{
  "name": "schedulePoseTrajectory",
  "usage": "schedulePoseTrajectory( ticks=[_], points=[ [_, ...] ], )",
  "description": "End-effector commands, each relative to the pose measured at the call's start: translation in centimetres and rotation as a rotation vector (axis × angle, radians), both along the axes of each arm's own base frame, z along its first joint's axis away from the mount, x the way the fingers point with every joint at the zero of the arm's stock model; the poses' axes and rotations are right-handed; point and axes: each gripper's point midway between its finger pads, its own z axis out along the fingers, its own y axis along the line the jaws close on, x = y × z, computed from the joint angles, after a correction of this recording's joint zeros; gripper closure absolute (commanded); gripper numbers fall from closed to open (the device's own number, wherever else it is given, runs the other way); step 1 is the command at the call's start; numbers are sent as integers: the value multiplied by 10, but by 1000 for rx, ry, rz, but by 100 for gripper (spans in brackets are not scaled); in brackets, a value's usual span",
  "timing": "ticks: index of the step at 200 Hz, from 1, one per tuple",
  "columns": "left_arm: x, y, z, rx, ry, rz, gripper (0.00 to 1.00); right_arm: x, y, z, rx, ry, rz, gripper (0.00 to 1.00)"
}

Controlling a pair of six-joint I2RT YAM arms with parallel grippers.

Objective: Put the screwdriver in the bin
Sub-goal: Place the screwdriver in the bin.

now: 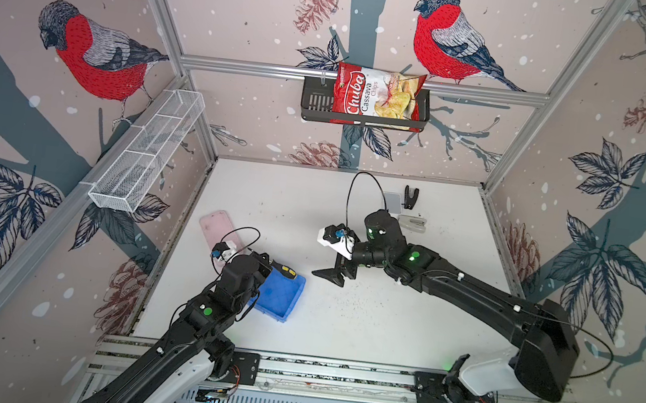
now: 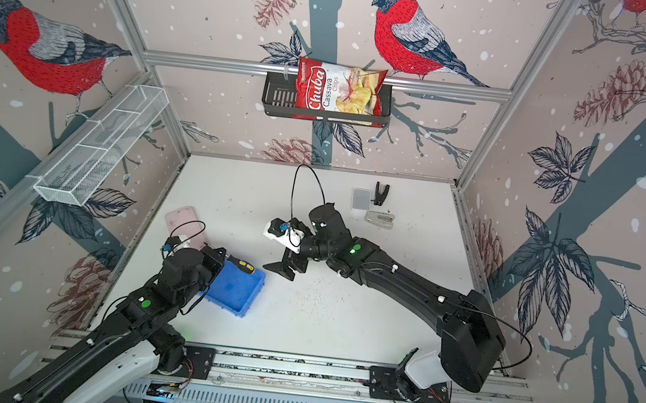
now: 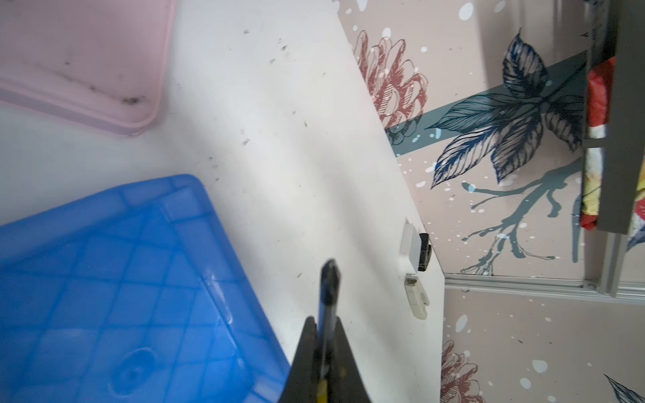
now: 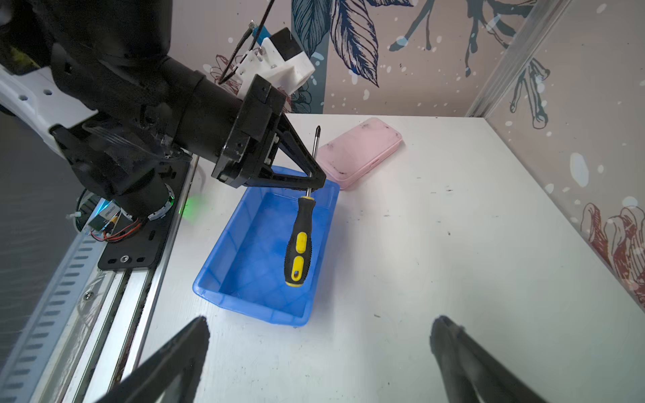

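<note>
Left gripper (image 4: 314, 181) is clamped on the screwdriver (image 4: 300, 240), pinching the thin metal shaft just beside the handle; the fingers (image 3: 310, 352) meet on the shaft with no gap. The long axis is closer to level than upright: tip toward the left, yellow-and-black handle toward the right. In both top views the handle (image 1: 286, 272) sticks out from under the left wrist, with the butt pointing toward the right. The screwdriver is held up over the far end of the bin (image 4: 209, 279), not lying in it. In the right wrist view the butt sits within the bin's outline, but I cannot tell if it touches the floor. The bin is on the near-left part of the table (image 1: 382, 322), right beside the left arm, with its long side running near to far at a slight skew. The pink container (image 4: 359, 153) is just past the bin's far-left corner, close but apart in the left wrist view. Right gripper (image 1: 335, 273) has its jaws spread wide with nothing between them, and sits above the table to the right of the bin, apart from it. At far right lie a grey stapler (image 1: 413, 223), a black clip tool (image 1: 410, 196) and a flat grey square (image 1: 392, 202), well apart from the bin.
</note>
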Motion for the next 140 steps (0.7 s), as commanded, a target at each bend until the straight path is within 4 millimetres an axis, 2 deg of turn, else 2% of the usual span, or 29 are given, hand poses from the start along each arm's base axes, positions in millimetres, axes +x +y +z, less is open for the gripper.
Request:
schedulePoseTrajectory(
  ticks=[1, 29, 70, 140],
  points=[
    [-14, 7, -22, -1, 115, 29, 100, -5, 4, 2, 1, -21, 20, 0],
    [-23, 10, -36, 1, 181, 48, 100, -13, 6, 1, -1, -19, 42, 0],
    [-24, 9, -52, 13, 248, 57, 100, -20, 4, -8, -30, -25, 73, 0],
    [-23, 8, -76, 18, 319, 83, 100, -16, -2, -16, -85, -41, 55, 0]
  ],
)
